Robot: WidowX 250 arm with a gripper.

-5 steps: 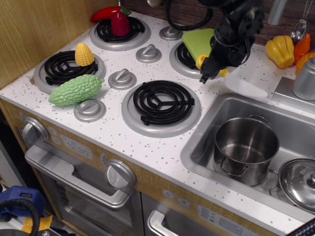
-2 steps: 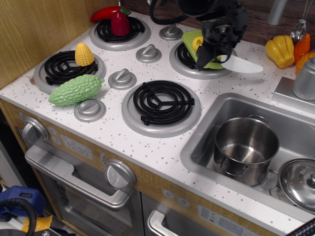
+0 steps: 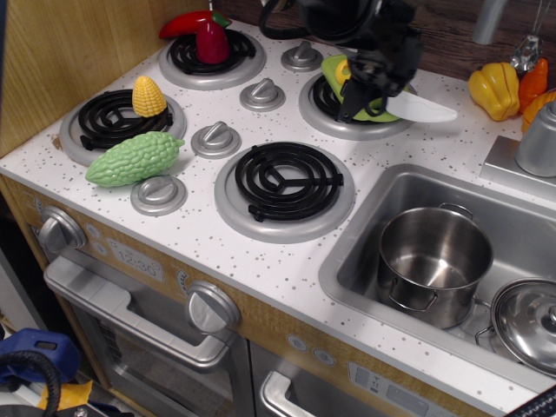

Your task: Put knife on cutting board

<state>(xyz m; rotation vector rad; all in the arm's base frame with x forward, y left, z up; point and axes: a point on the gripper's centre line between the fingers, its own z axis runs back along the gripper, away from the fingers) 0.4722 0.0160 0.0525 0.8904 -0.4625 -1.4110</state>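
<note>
Toy kitchen, speckled white counter (image 3: 261, 252) with four black coil burners and a steel sink at right

Black robot pincer (image 3: 363, 85): over rear right burner, pinching small toy knife with wide white rounded blade and short yellow handle (image 3: 415, 108); yellow handle end visible at pincer's left, blade sticking out to the right, roughly level, tip past burner rim above bare counter

Flat lime-green plastic cutting board (image 3: 334, 69): on rear right burner, mostly hidden behind pincer, knife handle over it; contact between knife and board not discernible

Bumpy green toy bitter gourd (image 3: 134, 158): on counter beside front edge of left burner

Yellow toy corn piece (image 3: 148, 95): upright on left burner

Dark red rounded toy vegetable (image 3: 212, 42): on rear left burner, red chilli pepper (image 3: 186, 23) just behind it

Yellow bell pepper (image 3: 493, 89): rear right of counter, orange toy beside it

Stainless steel pot (image 3: 432, 263): upright in sink, open; steel lid (image 3: 528, 323) beside it at right
</note>
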